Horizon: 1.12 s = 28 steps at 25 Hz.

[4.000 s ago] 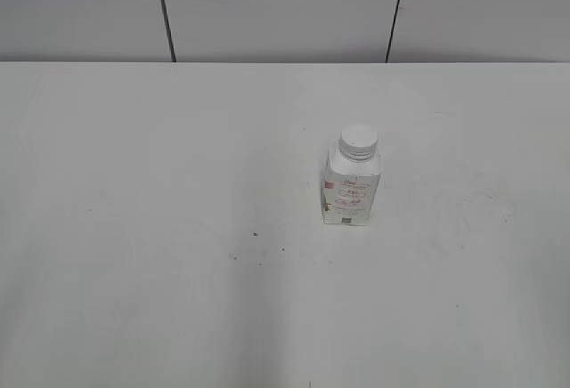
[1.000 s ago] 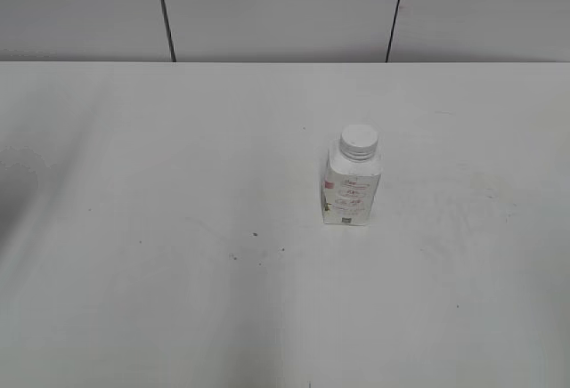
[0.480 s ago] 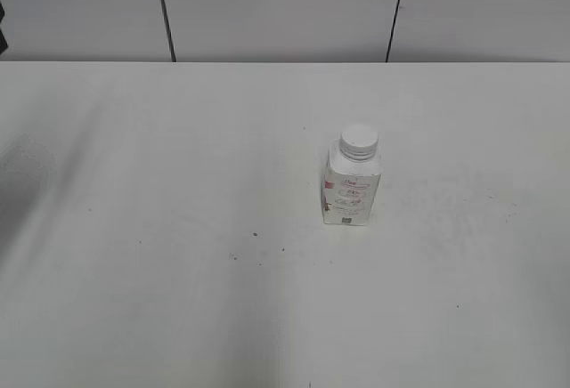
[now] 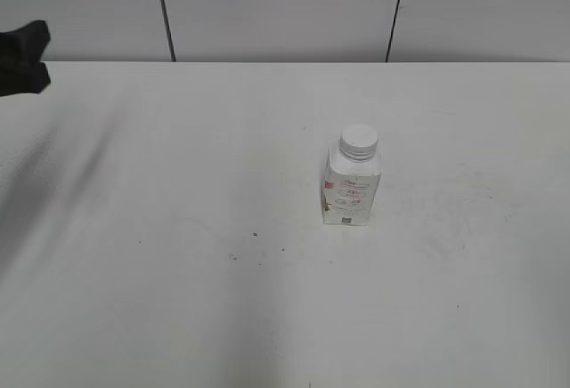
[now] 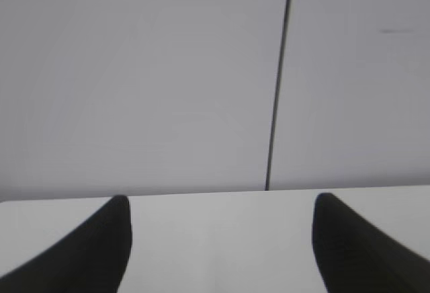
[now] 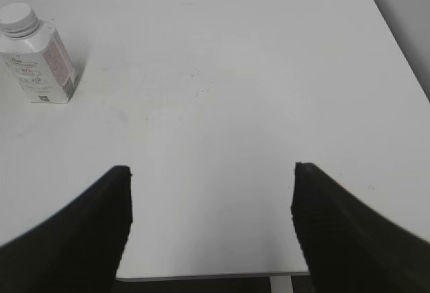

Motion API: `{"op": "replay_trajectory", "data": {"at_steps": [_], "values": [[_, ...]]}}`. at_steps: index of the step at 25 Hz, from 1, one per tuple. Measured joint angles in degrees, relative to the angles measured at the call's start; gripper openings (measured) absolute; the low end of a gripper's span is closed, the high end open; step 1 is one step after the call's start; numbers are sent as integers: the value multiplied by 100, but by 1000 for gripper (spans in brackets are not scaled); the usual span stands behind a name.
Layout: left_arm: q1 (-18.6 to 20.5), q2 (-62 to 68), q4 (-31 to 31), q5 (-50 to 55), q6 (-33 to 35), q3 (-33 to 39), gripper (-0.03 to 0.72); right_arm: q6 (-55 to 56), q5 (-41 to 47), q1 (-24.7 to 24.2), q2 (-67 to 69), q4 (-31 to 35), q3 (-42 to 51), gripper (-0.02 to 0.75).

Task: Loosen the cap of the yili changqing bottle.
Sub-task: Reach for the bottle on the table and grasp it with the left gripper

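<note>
**Capped bottle stands alone on the table, both grippers apart from it**

The bottle (image 4: 352,190) stands upright a little right of the table's middle, its squarish white body showing pink-red print and a small dark square mark low on the near face. The cap (image 4: 359,140) sits on the short neck, round and white with ribbed sides. Nothing touches either of them.

In the right wrist view the bottle (image 6: 38,63) shows at the far left, well away from the right gripper (image 6: 211,172), whose two dark fingers (image 6: 77,229) are spread wide with only bare table between them; it grasps nothing.

The left gripper (image 5: 222,202) is likewise released, its dark fingers (image 5: 84,253) set wide apart over the far edge of the table, facing the grey wall. In the exterior view a dark part of the left arm (image 4: 22,57) pokes in at the far left edge, well apart from the bottle.

The white table (image 4: 178,299) carries a few small dark specks near its middle. Behind it runs a grey panelled wall (image 4: 276,10) with two dark vertical seams.
</note>
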Motion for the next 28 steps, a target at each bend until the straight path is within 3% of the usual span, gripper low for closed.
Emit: {"op": "replay_trajectory", "data": {"at_steps": [3, 11, 19, 24, 28], "values": [[0, 436, 879, -706, 0, 0, 494, 0, 0, 0, 0, 0, 0, 584], [0, 1489, 2443, -1588, -395, -102, 447, 0, 0, 0, 0, 0, 0, 584], [0, 2279, 4821, -1626, -1172, -1050, 447, 0, 0, 0, 0, 0, 0, 584], [0, 2842, 6446, -1649, -2142, -1787, 457, 0, 0, 0, 0, 0, 0, 584], [-41, 3219, 7336, -1848, -2392, -2336, 486, 0, 0, 0, 0, 0, 0, 584]]}}
